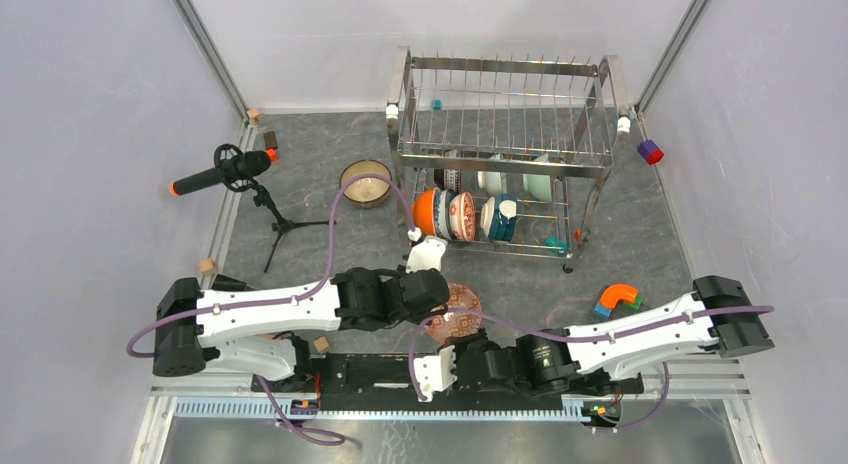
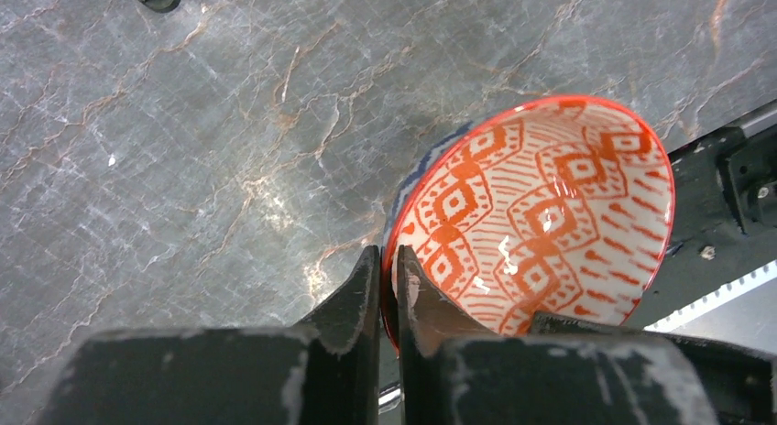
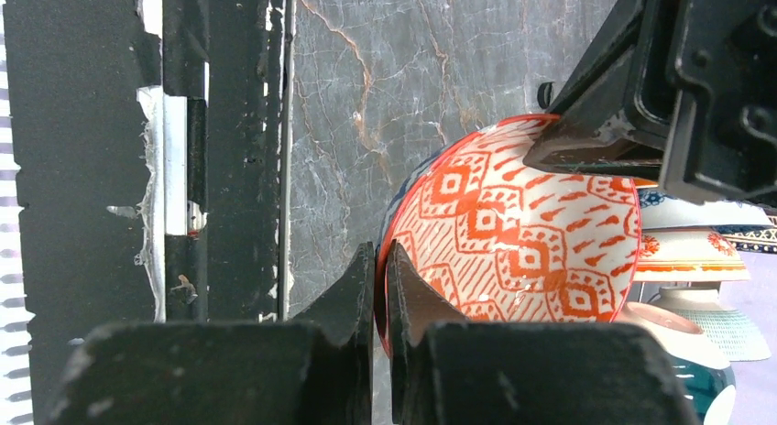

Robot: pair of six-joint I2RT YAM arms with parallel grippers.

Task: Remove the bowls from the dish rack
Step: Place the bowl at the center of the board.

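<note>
Left wrist, left gripper (image 2: pixel 389 260): clenched on the rim of the red patterned bowl (image 2: pixel 541 214), one finger inside the wall and one outside.
Left wrist, bowl: tilted, its patterned inside facing the camera, with the grey marbled table (image 2: pixel 183 168) behind it. I cannot tell whether it touches the table.
Right wrist, right gripper (image 3: pixel 380 256): pinching the same bowl's rim at another spot, a finger on either side of the wall.
Right wrist, other arm: the left gripper's black fingers grip the bowl's far edge.
Top view, dish rack (image 1: pixel 505 66): stands at the far side of the table.
Top view, held bowl: out of the rack, well in front of it, between both grippers.
Top view, remaining bowls (image 1: pixel 470 214): on edge in the rack's lower tier.
Top view, tan bowl (image 1: pixel 365 182): upright on the table, just left of the rack.
</note>
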